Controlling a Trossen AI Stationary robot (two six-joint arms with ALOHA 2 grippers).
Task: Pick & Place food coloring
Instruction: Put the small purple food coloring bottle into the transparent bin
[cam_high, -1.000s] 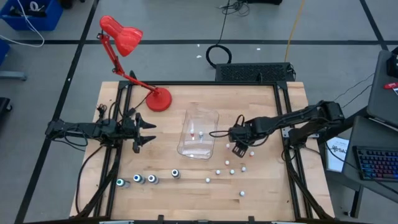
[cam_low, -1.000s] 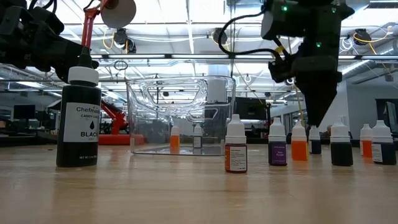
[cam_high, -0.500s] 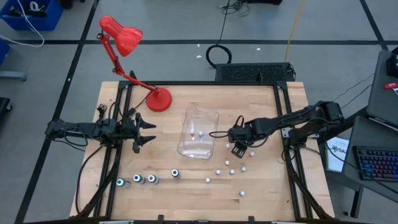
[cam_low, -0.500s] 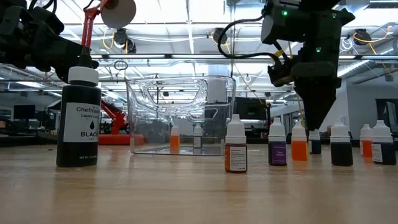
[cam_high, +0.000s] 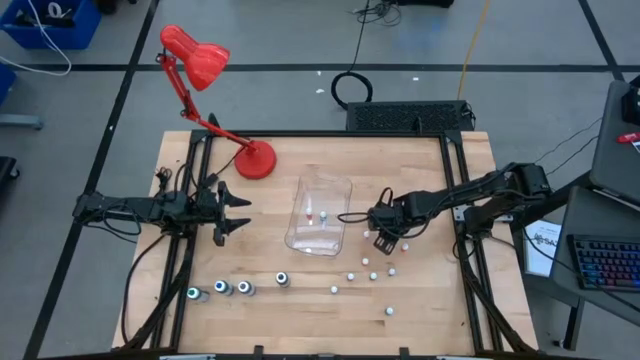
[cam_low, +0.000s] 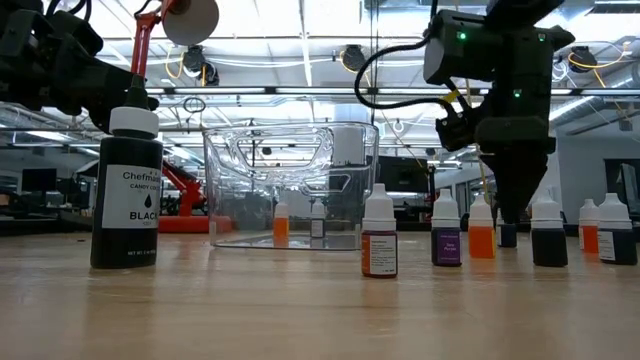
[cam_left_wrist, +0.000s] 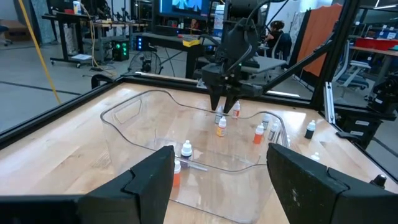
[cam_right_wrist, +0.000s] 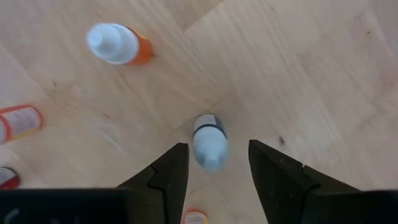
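Right gripper hangs point-down over one small white-capped food coloring bottle, its two fingers spread apart with the bottle standing between them, untouched on either side; note that this straddling pose is what a top-down pinch requires, so you can read the step as lining up for the grasp. In the high view the same gripper sits just beside the clear plastic tub, on the tub's right, so a lifted bottle would have only a short way to go. Two small bottles already stand inside the tub, which suggests the task is barely begun. Around the target, an orange bottle stands near but apart, leaving you room for the fingers to descend without knocking it. More small bottles are scattered loosely over the wooden table toward the near edge, well apart from one another. Four larger dark bottles form a row at the near left; one labelled black looms in the low view. Left gripper waits at the table's left side, its fingers open and empty, facing the tub. Red desk lamp stands at the far left, clear of both arms.
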